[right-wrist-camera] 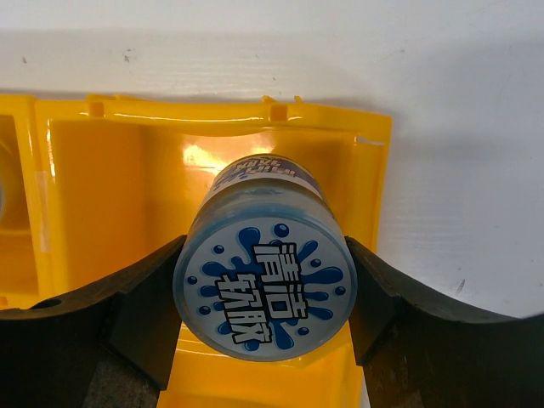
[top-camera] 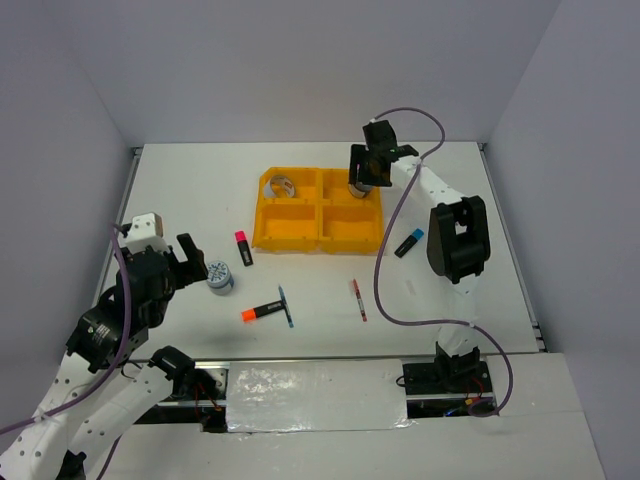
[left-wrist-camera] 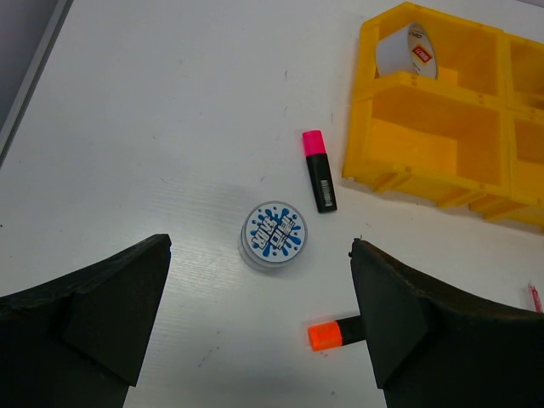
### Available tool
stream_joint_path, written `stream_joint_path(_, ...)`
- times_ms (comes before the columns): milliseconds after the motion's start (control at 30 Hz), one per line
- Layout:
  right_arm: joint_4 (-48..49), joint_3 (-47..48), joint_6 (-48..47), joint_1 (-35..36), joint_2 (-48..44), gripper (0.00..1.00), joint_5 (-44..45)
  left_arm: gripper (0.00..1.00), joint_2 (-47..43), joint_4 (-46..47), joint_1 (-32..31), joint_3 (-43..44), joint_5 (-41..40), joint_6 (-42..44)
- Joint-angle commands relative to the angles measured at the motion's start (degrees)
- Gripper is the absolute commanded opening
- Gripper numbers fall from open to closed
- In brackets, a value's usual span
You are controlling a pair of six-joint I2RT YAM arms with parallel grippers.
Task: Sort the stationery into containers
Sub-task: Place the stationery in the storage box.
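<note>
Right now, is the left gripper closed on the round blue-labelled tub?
No, the left gripper stands open and the round blue-labelled tub lies untouched on the table ahead of it.

Robotics lab cell, this one: white tabletop (top-camera: 190,190) boxed in by plain grey walls (top-camera: 300,70), left arm (top-camera: 110,330) and right arm (top-camera: 455,240) bolted at its near edge, purple cable (top-camera: 378,275) trailing.

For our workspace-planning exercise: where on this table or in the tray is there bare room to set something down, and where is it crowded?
Bare: the tray's two near compartments, the strip of table behind the tray, and the stretch right of the blue-capped marker. Crowded: before the tray, among pink-capped marker, blue-labelled tub, orange-capped marker, blue pen and red pen.
</note>
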Motion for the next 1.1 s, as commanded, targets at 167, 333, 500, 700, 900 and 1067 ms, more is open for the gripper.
stream_joint_path(167,2.05,2.11,-1.30,-0.14,0.18,0.58,1.78,0.99,1.47,2.29,-0.16,0.10,0.25,1.06)
stream_joint_path(333,1.43,2.65,-1.57,-0.05,-0.51,0.82,1.25,0.99,2.17,2.03,-0.16,0.19,-0.28,0.80)
stream_joint_path(500,0.55,3.26,-2.18,-0.14,-0.95,0.89,0.55,0.99,3.66,1.24,-0.16,0.89,-1.42,0.10)
stream_joint_path(700,0.11,2.56,-1.13,0.21,-3.83,1.00,0.91,0.99,7.08,-1.47,-0.16,3.25,-2.04,-2.27)
stream_joint_path(900,-2.52,-3.31,-2.97,7.13,-22.35,1.00,3.35,0.99,20.50,-2.37,-0.08,6.61,4.12,-11.40)
stream_joint_path(1067,-2.19,-16.91,-2.71,14.08,-35.98,1.00,-0.83,0.99,36.75,3.60,2.20,6.51,7.96,-14.67)
